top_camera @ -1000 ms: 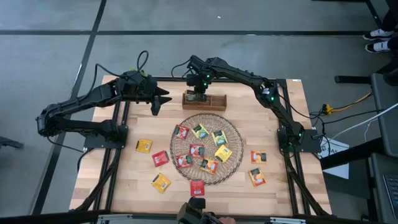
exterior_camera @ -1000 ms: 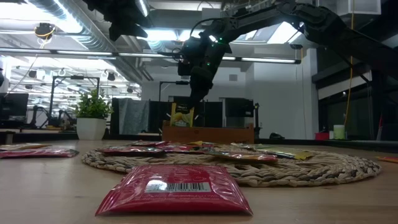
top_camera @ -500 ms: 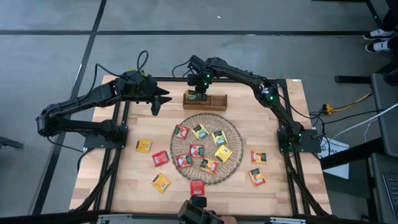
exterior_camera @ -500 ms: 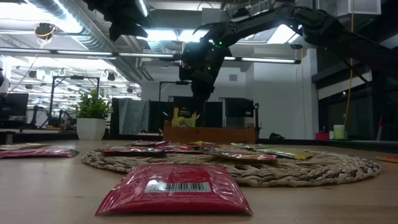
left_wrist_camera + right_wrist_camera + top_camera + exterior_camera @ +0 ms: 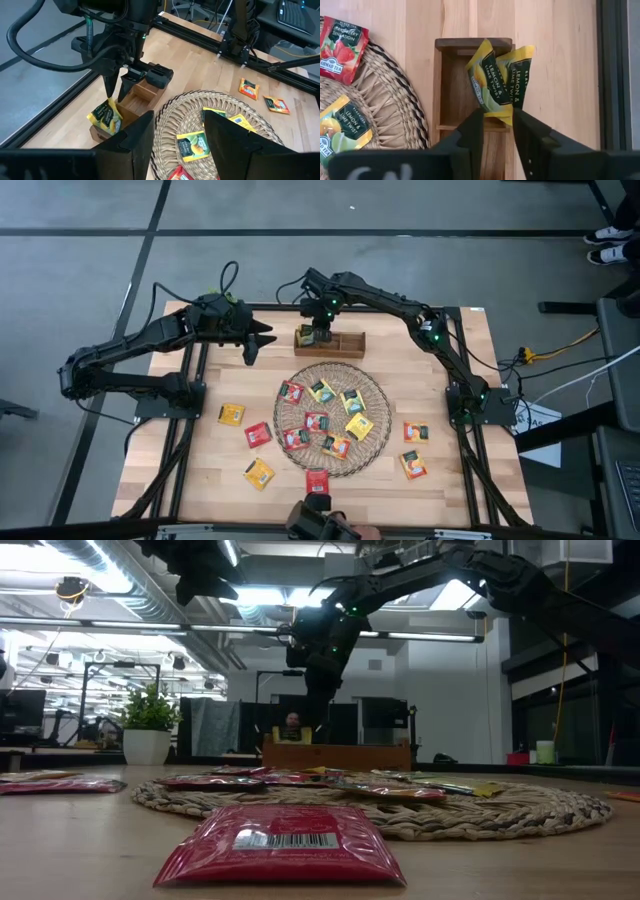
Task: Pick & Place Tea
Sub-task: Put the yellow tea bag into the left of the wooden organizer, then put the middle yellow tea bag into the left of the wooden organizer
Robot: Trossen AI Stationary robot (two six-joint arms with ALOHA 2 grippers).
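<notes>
Desk (image 5: 200, 450): pale wood planks, dark rail frame along its sides; grey floor around it. Beyond the far edge, in the low view: an open hall with ceiling lights, ducts and a potted plant (image 5: 148, 723).

Box (image 5: 340, 343): small dark wooden tray with compartments, near the middle of the desk's far edge. Its end compartment holds two yellow sachets (image 5: 497, 80), leaning together, upright and tilted against the wall.

Mat (image 5: 372, 395): round, coiled wicker, at the desk's centre, just in front of the box. Several tea sachets (image 5: 318, 420) lie flat on it, red, yellow and orange with green-and-white labels.

Loose sachets: flat glossy squares. Three lie toward the left edge and two orange ones (image 5: 414, 448) toward the right edge. A red one (image 5: 281, 843) lies at the near edge, barcode side up.

Right gripper (image 5: 497, 122): directly above the box's end compartment, fingers parted a little on either side of the yellow pair's lower edge; no firm hold shown.

Left gripper (image 5: 256, 342): hovering above the desk's far left area, well apart from the box, fingers open, holding nothing.
</notes>
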